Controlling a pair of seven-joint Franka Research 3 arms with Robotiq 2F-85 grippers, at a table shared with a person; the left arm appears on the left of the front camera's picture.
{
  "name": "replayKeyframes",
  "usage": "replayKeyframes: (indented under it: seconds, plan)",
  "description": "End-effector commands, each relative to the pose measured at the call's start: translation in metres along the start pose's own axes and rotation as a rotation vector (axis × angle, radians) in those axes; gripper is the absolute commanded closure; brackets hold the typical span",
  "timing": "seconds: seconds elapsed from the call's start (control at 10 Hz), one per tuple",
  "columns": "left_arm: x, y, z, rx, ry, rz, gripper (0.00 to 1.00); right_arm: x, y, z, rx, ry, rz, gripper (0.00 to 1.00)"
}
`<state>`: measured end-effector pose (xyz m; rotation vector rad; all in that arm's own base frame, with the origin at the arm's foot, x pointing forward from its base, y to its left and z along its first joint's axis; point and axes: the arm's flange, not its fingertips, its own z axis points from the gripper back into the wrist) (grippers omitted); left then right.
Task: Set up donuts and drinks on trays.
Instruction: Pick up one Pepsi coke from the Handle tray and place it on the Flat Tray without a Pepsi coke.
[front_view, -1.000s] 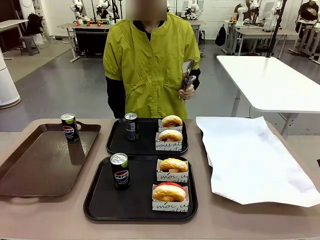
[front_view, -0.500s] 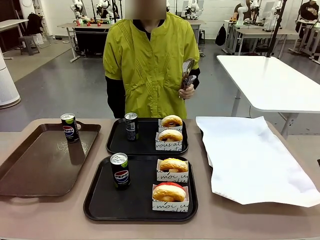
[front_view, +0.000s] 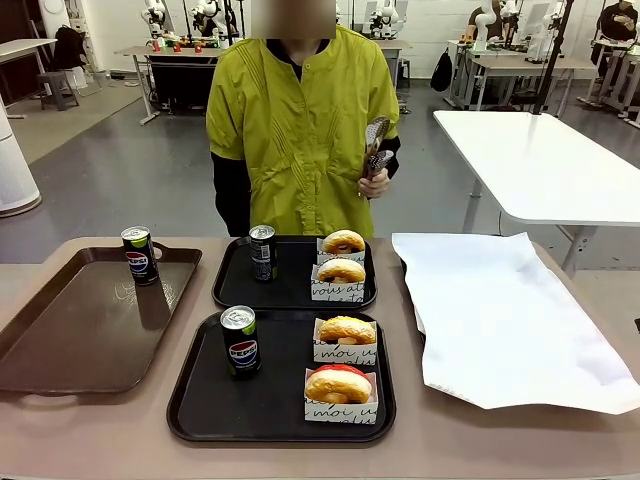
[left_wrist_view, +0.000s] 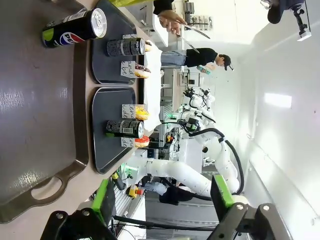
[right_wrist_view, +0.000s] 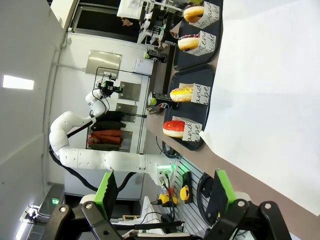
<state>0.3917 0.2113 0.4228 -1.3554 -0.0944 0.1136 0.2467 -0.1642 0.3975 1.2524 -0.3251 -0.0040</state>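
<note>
Two black trays lie in the middle of the table. On the near tray (front_view: 200, 410) stand a Pepsi can (front_view: 240, 341) and two boxed donuts, one iced yellow and one iced red (front_view: 338, 386). The far tray (front_view: 235, 285) carries another can (front_view: 263, 252) and two boxed donuts (front_view: 342, 256). A third can (front_view: 139, 255) stands on the brown tray (front_view: 70, 340). My left gripper (left_wrist_view: 162, 197) hangs open beyond the brown tray's handle end, holding nothing. My right gripper (right_wrist_view: 164, 190) is open too, off the table's edge by the white paper (right_wrist_view: 260, 90).
A large white paper sheet (front_view: 500, 320) covers the table's right side. The person stands at the far edge behind the trays, holding metal tongs (front_view: 376, 145) upright against the chest. A white table (front_view: 540, 160) stands behind on the right.
</note>
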Motion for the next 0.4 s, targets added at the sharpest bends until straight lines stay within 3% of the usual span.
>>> replayKeyframes:
  seconds: [0.0,0.3]
  plan:
    - [-0.0033,-0.0013,0.0009,-0.002,-0.007,-0.004,0.00,0.0029,0.0002,-0.0010,0.023,-0.020,0.018,0.00]
    - [-0.0033,-0.0013,0.0009,-0.002,-0.007,-0.004,0.00,0.0029,0.0002,-0.0010,0.023,-0.020,0.018,0.00]
